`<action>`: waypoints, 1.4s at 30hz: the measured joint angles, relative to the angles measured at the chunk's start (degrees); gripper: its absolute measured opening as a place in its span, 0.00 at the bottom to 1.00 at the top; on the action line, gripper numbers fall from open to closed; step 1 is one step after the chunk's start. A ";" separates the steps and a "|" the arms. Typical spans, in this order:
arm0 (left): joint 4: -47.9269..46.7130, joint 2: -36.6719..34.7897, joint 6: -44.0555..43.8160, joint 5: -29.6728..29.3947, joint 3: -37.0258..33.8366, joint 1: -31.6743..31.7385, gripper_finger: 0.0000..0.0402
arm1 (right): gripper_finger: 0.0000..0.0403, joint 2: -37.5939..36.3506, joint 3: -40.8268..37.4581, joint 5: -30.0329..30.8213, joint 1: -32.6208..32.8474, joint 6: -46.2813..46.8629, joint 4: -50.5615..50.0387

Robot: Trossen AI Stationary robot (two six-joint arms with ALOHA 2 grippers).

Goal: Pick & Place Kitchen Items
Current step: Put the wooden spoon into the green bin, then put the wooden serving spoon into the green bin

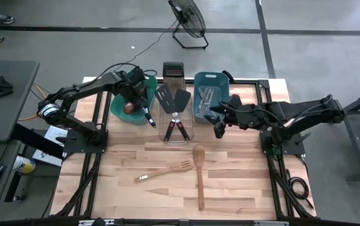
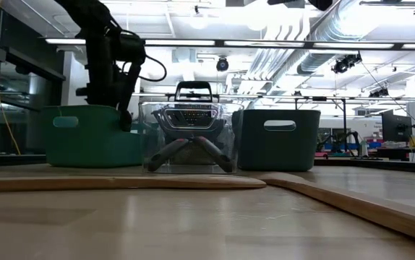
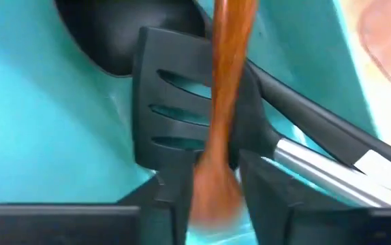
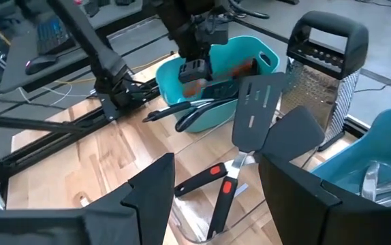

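Wooden spoon pinched by left claw, right claw wide — two wooden utensils on table

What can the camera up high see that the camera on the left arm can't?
Only the high view shows two wooden utensils lying on the table, the clear tub holding two black turners, the blue tub, and the right hand open beside it. Only the left wrist view shows, close up, a black slotted turner and a brown wooden handle between the left hand's fingers. Both show the teal tub.
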 joint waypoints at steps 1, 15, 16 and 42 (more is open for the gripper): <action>0.00 0.00 0.23 0.62 0.00 0.01 0.31 | 0.51 0.00 0.00 -0.02 -0.33 0.42 -0.03; -0.22 -3.54 1.86 3.65 0.00 0.01 0.44 | 0.51 0.00 -0.02 -0.26 -2.16 8.34 -4.36; -0.20 -4.62 1.83 3.85 0.00 -0.01 0.44 | 0.51 0.00 0.00 -0.41 -2.16 10.38 -5.31; 16.94 -26.40 5.89 12.36 0.02 -23.33 0.44 | 0.51 4.92 0.00 -16.11 4.86 34.49 -3.94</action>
